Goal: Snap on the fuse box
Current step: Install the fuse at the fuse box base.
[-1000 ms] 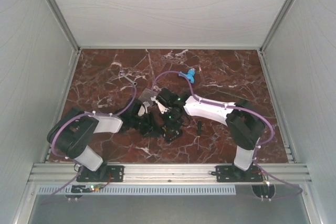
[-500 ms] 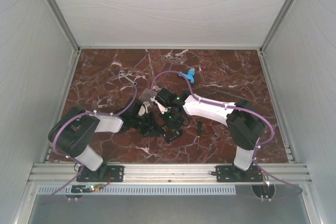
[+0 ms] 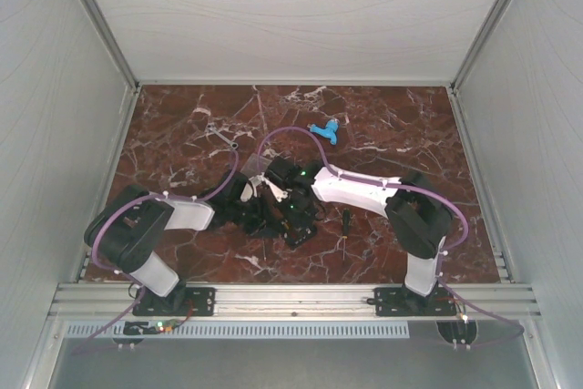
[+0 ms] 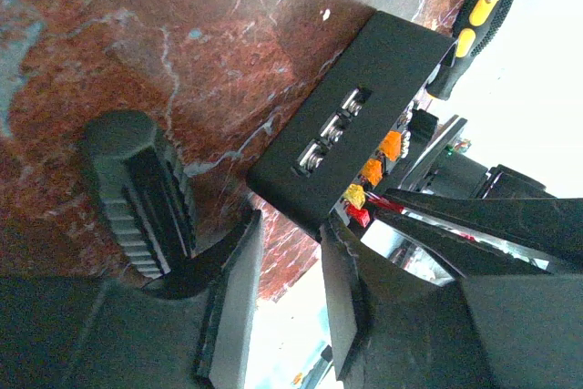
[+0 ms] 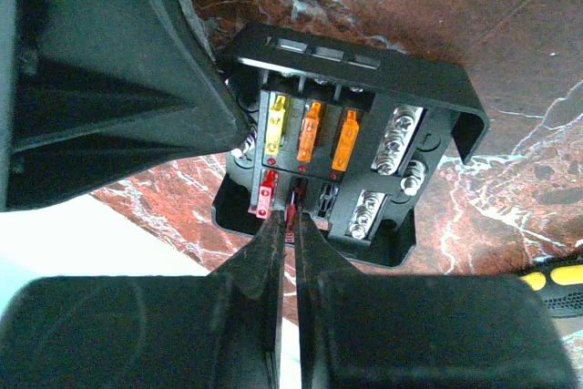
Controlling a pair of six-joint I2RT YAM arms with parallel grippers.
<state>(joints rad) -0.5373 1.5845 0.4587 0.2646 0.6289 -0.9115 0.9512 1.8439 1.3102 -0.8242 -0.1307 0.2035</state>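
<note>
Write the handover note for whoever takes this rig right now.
Left hand: clamped on one side wall of the black square plastic fuse box, steadying it on the red marble table.
Right hand: shut, with its tips down inside the box at the small red fuses. I cannot tell whether it is pinching anything.
Done: box held, open side up, fuses exposed.
Left: the lid is not on. A pale clear piece just beyond the hands is probably the lid. Fetch it, align it and snap it on.

White-walled lab booth [image 3: 291, 15], marble-patterned table [image 3: 383, 125].
</note>
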